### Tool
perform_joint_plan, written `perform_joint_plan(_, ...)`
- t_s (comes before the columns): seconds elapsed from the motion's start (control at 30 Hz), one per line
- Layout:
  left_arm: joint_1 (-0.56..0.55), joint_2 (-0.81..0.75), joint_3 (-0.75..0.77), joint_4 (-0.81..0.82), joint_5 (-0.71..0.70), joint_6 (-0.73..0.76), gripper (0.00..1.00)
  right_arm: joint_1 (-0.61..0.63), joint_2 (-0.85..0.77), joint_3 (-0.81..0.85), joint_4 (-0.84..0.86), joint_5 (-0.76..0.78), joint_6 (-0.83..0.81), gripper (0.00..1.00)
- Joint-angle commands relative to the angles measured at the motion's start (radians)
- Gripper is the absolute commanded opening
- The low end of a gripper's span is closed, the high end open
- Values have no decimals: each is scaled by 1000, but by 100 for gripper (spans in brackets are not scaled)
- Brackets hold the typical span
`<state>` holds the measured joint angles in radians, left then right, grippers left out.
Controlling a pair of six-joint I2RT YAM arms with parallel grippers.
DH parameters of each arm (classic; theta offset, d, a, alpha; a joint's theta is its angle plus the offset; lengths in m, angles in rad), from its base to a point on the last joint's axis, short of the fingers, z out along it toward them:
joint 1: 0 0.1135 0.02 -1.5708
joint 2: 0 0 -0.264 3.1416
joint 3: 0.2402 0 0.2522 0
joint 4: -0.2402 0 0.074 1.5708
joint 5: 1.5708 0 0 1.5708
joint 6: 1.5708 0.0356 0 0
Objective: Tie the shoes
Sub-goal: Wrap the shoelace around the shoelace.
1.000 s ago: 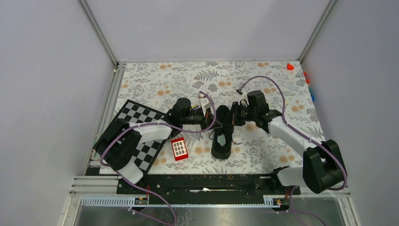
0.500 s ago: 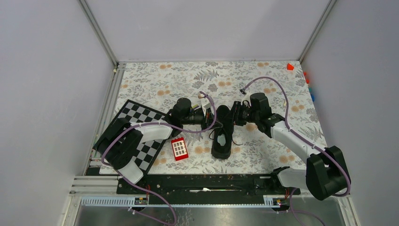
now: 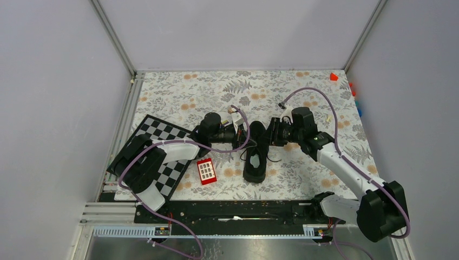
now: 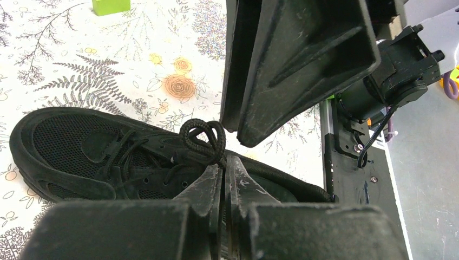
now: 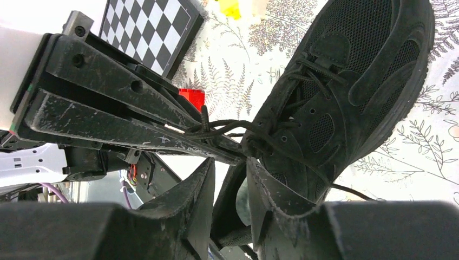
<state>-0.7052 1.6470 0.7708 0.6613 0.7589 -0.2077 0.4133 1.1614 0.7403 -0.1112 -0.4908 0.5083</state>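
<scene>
The black sneaker lies mid-table with its pale grey insole showing, between both grippers. My left gripper is at its left side. In the left wrist view it is shut on a loop of black lace above the shoe. My right gripper is at the shoe's right side. In the right wrist view it is open, with the shoe's collar behind the gap. The left fingers cross that view holding the lace beside the shoe.
A checkerboard lies left of the shoe, with a small red keypad-like block beside it. A red block and other coloured blocks sit at the far right edge. A green block lies beyond the shoe.
My right gripper has risen a little and opened partway, staying at the shoe. My left gripper has stayed at the shoe, and the shoe has not moved.
</scene>
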Motion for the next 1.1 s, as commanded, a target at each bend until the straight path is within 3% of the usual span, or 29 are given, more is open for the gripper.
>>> perform_joint_plan(0.0,-2,3,41,81,3,1,0,4,-33,68,-64,-12,-50,34)
perform_joint_plan(0.23,0,-16,20,103,-26,5,0,-8,-63,74,-84,42,-61,36)
perform_joint_plan(0.43,0,-29,19,77,-30,27,0,-33,-25,128,-83,58,-90,47)
perform_joint_plan(1.07,0,-45,13,47,-26,45,0,-60,206,284,-109,-189,-134,49)
